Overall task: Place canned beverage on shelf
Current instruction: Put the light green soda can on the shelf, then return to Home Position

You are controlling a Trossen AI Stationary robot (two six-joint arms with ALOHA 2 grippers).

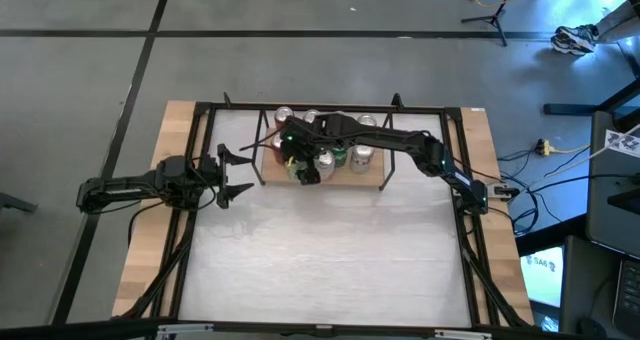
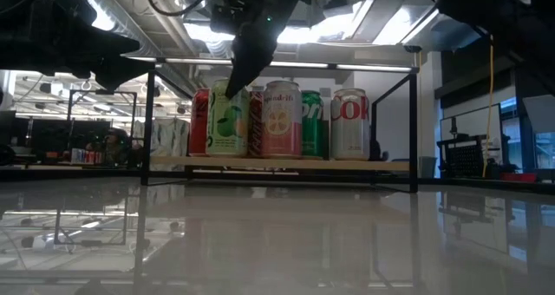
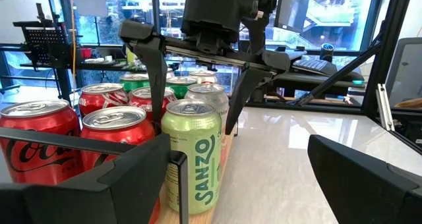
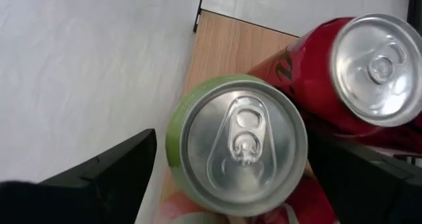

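White-topped table [image 1: 330, 260] with wooden side strips, carrying everything. Near its far edge, centred: low light-wood shelf [image 1: 372, 176] in a thin black wire frame, crowded with upright cans in three rows. Right arm [image 1: 400, 140] stretched from the table's right edge across the shelf, right gripper [image 1: 305, 170] hanging over the shelf's left front corner, jaws apart and straddling the pale green Sanzo can [image 3: 192, 155] without visibly touching it; one dark finger on either side of the can's silver lid [image 4: 241, 145] in the right wrist view. Left arm [image 1: 125, 190] waiting by the table's left edge, left gripper [image 1: 235, 173] pointed at the shelf's left end, jaws apart, nothing between them.

Green can standing upright on the shelf's board at the front left corner, just beside a red Coca-Cola can [image 3: 122, 135] toward the back. Along the shelf's front, seen level from the table: a red can [image 2: 199, 121] at the left end, the green can [image 2: 227, 121], a dark red can [image 2: 256, 121], a pink-and-orange can [image 2: 282, 120], a green Sprite can [image 2: 314, 124], and a silver-and-red can [image 2: 349, 124] at the right end. More red and green cans packed behind, labels partly hidden.
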